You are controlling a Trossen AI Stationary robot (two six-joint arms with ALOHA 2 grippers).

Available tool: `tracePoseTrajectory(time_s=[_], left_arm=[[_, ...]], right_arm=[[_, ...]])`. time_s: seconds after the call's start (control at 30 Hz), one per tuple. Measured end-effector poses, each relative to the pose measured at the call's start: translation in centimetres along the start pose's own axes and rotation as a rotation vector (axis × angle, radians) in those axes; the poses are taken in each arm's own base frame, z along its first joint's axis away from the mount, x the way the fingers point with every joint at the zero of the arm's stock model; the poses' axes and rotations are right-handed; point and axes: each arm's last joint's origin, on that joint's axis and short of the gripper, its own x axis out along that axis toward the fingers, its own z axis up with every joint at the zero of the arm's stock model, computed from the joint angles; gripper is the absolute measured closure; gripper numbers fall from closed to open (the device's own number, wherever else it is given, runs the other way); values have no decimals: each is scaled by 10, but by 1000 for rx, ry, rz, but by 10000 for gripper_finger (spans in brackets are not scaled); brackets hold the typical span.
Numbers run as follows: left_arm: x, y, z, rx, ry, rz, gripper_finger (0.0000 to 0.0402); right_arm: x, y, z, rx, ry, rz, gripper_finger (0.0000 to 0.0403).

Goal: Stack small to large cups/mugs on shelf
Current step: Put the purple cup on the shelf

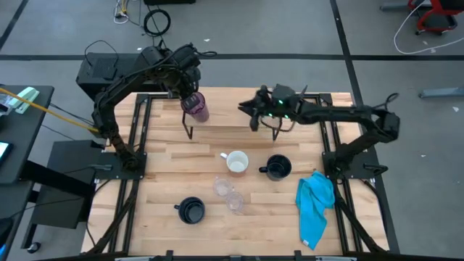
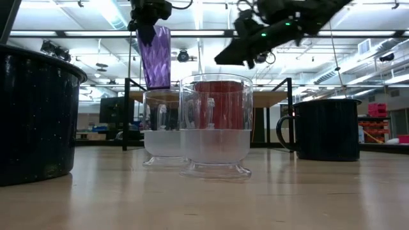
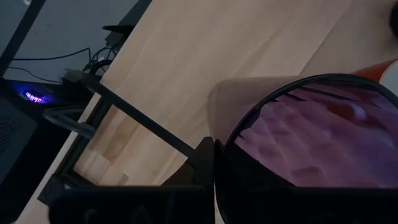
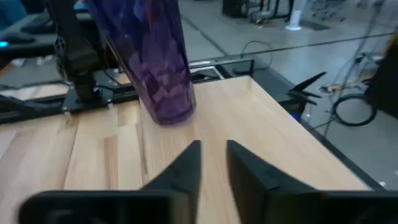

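My left gripper is shut on the translucent purple tumbler, which stands tilted over the left end of the shelf; whether its base touches the plank I cannot tell. My right gripper hovers over the shelf's right part, pointing at the tumbler, its fingers a little apart around nothing. Nearer on the table stand a white mug, a black mug, two small clear cups and another black mug. My left gripper comes from above, pointing steeply down, and holds the tumbler at its rim, on the top edge. How the fingers sit on the wall is hidden by the gripper itself. The tumbler hangs below it, slightly tilted, open end up.
A crumpled blue cloth lies near the table's right front. Black frame rails run along both sides of the table. The shelf plank between the tumbler and my right gripper is bare.
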Motion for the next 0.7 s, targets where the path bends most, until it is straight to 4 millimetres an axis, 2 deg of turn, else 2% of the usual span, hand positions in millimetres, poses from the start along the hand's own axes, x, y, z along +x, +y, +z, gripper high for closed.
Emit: tracePoseTrajectory(time_s=[0.23, 0.37, 0.53, 0.7], left_arm=[[0, 0, 0, 1, -1, 0, 390], [-1, 0, 0, 9, -2, 0, 388], [-1, 0, 0, 22, -4, 0, 390], [-1, 0, 0, 25, -8, 0, 387]], right_arm=[[39, -1, 24, -106, 18, 27, 147], [53, -4, 29, -124, 39, 31, 77], [65, 0, 30, -156, 61, 88, 22], [80, 8, 32, -166, 48, 184, 4]])
